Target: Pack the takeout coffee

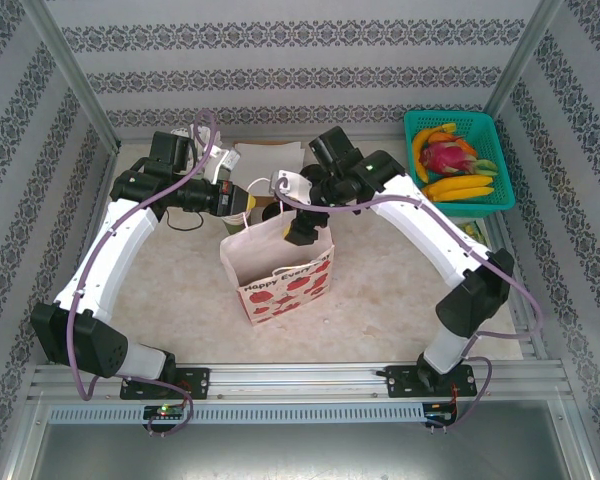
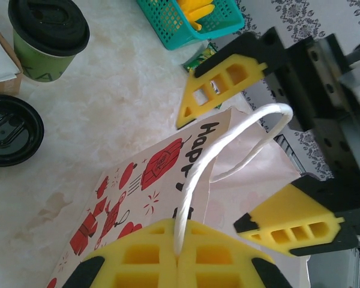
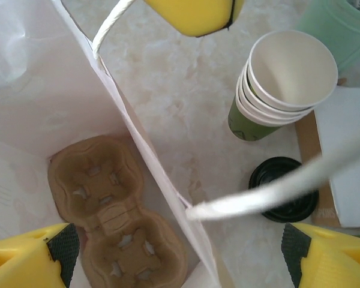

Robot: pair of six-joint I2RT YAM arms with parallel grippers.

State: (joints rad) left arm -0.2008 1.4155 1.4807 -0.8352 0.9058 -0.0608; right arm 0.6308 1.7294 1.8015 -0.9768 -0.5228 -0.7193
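Currently left gripper (image 2: 177,237) pinches the white handle (image 2: 228,135) of the paper bag (image 1: 280,275), probably to hold its mouth open; right gripper (image 3: 180,252) hangs spread above the opening, holding nothing. Takeout coffee (image 2: 48,39) stands lidded on the table (image 2: 126,90) outside the bag, near a loose black lid (image 2: 12,129); cardboard carrier (image 3: 108,222) inside is empty

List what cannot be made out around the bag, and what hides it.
- Right wrist: the near end of the cup carrier, cut off by the bottom edge.
- Right wrist: part of the loose black lid, crossed by the blurred handle.
- Left wrist: the print on the paper bag past "Happ", behind the gripped handle and left gripper.
- Left wrist: the lid of the takeout coffee, cut by the top edge.
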